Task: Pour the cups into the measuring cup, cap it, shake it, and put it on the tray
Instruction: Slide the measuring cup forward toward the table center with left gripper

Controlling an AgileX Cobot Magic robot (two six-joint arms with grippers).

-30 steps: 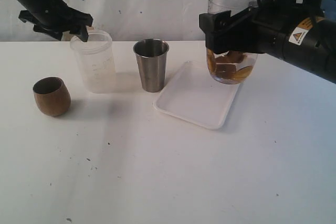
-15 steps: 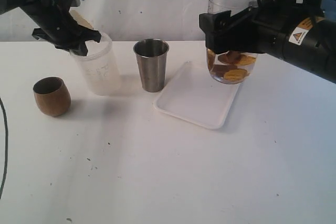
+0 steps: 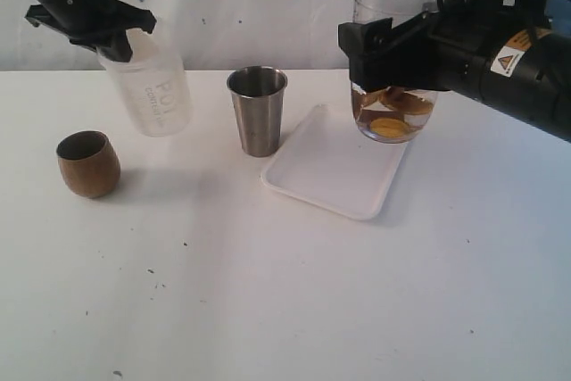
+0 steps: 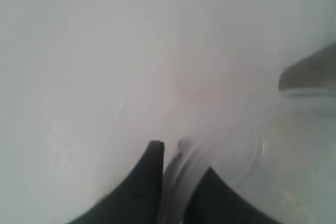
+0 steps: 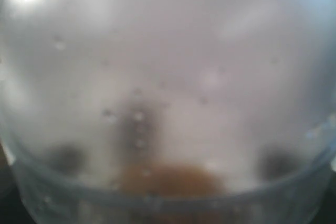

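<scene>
The measuring cup (image 3: 394,118) hangs upright in the clamped right gripper (image 3: 393,64), whose black jaws wrap its middle, at the far right corner of the tray (image 3: 335,171). Brown and orange pieces (image 3: 390,127) sit in the cup's rounded base; its upper end runs out of the exterior view, so whether it is capped cannot be told. Nor is it plain whether the base clears the tray's rim or touches it. The right wrist view is filled by the cup's blurred clear wall, with a brown patch low against it.

The tray lies flat on the white tabletop (image 3: 312,292), set at an angle. Just beside its left corner, and apart from it, stands the steel tumbler (image 3: 257,111), upright with its mouth open. Well to the left, nearer the camera, the wooden cup (image 3: 87,164) sits leaning slightly, its dark hollow showing.

Behind the wooden cup, the left gripper (image 3: 114,40) is pinched tight on the rim of a frosted cup (image 3: 147,91), one finger inside the wall and one outside, as the left wrist view shows. That cup is tilted, its mouth leaning left in the exterior view, and printed letters show on its side. Its base is clear of the tabletop.
</scene>
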